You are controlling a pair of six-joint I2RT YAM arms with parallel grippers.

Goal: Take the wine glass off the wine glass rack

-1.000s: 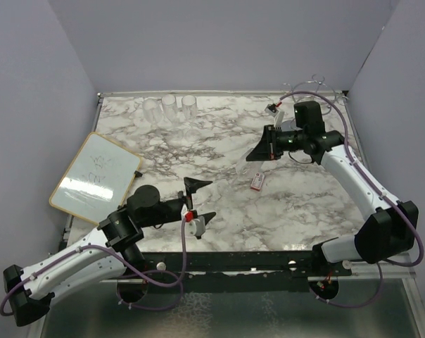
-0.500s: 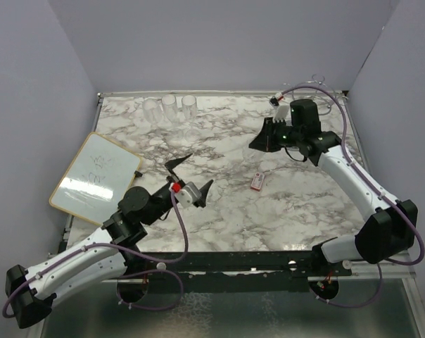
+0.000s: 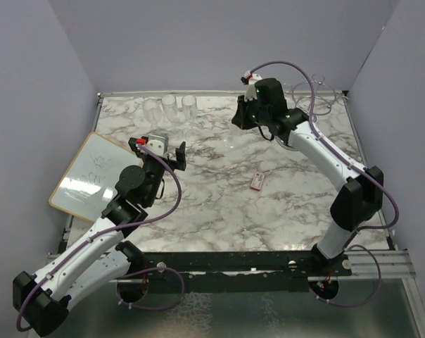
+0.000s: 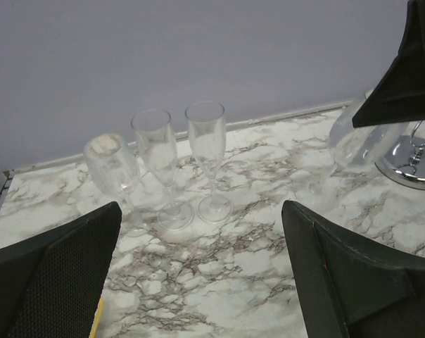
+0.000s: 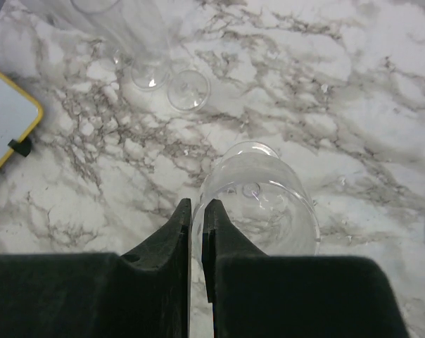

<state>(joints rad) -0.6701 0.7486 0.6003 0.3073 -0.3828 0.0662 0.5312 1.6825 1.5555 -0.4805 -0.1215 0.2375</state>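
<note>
The wine glass (image 5: 258,204) is clear with a wide bowl, seen from above in the right wrist view. My right gripper (image 5: 196,211) is shut on its rim wall, one finger inside and one outside, and holds it above the marble table. In the top view the right gripper (image 3: 246,116) is left of the wine glass rack (image 3: 312,97), whose wire ring stands at the back right corner. The left wrist view shows the glass bowl (image 4: 352,141) beside the rack's shiny round base (image 4: 413,160). My left gripper (image 4: 198,282) is open and empty, and points toward the back.
Three clear champagne flutes (image 3: 170,107) stand at the back left, also in the left wrist view (image 4: 163,162). A yellow-framed whiteboard (image 3: 96,176) lies at the left edge. A small red and white packet (image 3: 256,182) lies mid-table.
My right arm has swung left and toward the back with the glass, away from the rack. My left arm has risen and turned to face the flutes.
</note>
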